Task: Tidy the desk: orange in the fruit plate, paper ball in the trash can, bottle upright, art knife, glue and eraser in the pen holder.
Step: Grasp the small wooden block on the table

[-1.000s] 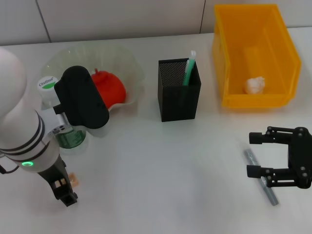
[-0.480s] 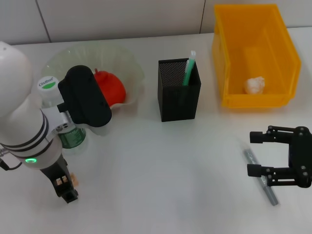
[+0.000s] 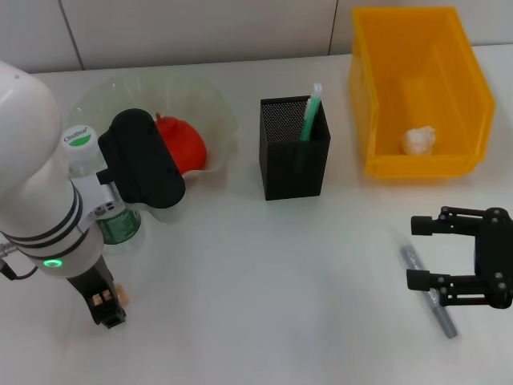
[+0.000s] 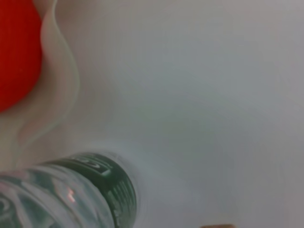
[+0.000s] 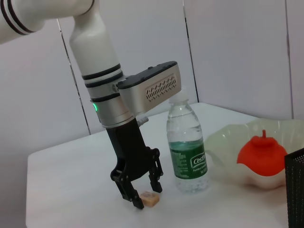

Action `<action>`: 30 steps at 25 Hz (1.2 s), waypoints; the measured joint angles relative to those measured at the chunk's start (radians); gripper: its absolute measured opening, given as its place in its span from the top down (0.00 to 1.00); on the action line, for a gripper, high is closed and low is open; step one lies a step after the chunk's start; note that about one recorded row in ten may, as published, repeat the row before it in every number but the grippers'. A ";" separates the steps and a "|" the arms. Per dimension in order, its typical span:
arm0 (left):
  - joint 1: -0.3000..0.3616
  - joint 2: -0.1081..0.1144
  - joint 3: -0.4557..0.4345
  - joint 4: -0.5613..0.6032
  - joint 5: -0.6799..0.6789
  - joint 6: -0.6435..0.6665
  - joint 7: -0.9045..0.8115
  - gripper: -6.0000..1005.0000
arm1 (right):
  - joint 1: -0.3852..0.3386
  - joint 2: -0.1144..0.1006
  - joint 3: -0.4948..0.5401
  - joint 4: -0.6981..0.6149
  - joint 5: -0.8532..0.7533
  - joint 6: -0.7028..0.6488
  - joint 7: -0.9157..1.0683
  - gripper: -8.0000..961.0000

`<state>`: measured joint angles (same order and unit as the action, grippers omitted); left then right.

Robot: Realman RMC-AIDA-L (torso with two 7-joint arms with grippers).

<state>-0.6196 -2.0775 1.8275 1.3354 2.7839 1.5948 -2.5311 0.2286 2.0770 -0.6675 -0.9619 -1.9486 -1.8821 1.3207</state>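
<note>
My left gripper [image 3: 109,310] points down at the table's near left, open, with the small tan eraser [image 3: 121,294] at its fingertips. In the right wrist view the eraser [image 5: 150,199] lies between the spread fingers of that gripper [image 5: 144,196]. The bottle [image 3: 103,186] stands upright just behind it. The orange [image 3: 181,144] sits in the fruit plate [image 3: 210,101]. A green glue stick [image 3: 310,112] stands in the black mesh pen holder [image 3: 294,164]. The paper ball [image 3: 419,140] lies in the yellow trash can [image 3: 467,76]. My right gripper [image 3: 418,253] stands open over the grey art knife [image 3: 442,317].
The left wrist view shows the bottle [image 4: 71,190], the plate rim [image 4: 59,85] and the orange [image 4: 14,52] close by. White table lies between the pen holder and both grippers. A wall runs behind the table.
The left arm has shifted slightly away from the table's near edge, its gripper staying at the eraser. The right arm has not moved.
</note>
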 joint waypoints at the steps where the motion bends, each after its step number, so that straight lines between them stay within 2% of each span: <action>1: 0.000 0.000 0.000 -0.001 0.001 0.000 0.000 0.46 | 0.000 0.000 0.000 0.000 0.000 0.000 0.000 0.23; 12: -0.006 0.000 -0.001 -0.003 0.000 0.016 -0.001 0.48 | 0.000 0.000 0.002 0.000 0.001 -0.007 0.000 0.23; 17: -0.009 -0.001 0.000 -0.004 -0.003 0.023 -0.001 0.57 | 0.000 0.000 0.002 0.000 0.001 -0.009 0.000 0.23; 27: -0.012 -0.001 -0.001 0.006 -0.006 0.028 -0.007 0.61 | -0.005 0.000 0.002 0.000 0.002 -0.011 0.000 0.23; 30: -0.015 -0.001 0.000 0.003 -0.008 0.028 -0.008 0.66 | -0.007 0.000 0.000 0.000 0.003 -0.011 0.000 0.23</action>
<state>-0.6343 -2.0788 1.8272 1.3381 2.7763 1.6228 -2.5392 0.2215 2.0770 -0.6670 -0.9618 -1.9457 -1.8930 1.3208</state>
